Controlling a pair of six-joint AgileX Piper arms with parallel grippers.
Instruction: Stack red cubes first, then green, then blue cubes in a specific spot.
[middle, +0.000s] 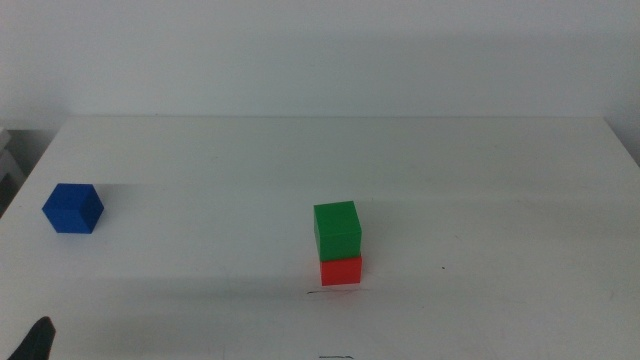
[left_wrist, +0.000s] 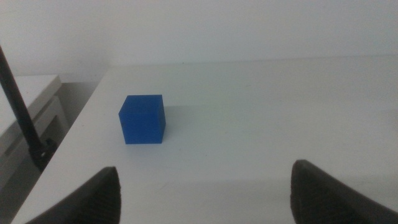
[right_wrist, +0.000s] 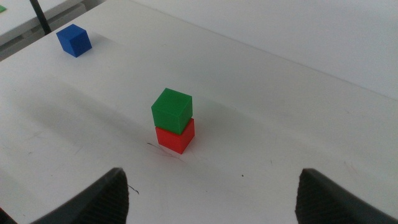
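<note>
Green cube (middle: 337, 229) sits on red cube (middle: 341, 270) at the scribbled mark (middle: 328, 292); blue cube (middle: 73, 208) stands well apart on the worktop (middle: 480, 180), facing the left pincer (left_wrist: 205, 193), both pincers (right_wrist: 211, 199) apart and empty.

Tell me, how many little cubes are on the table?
3. A red cube sits by a thin dark line, a green cube rests on it, and a blue cube stands alone far left. None seems hidden.
</note>
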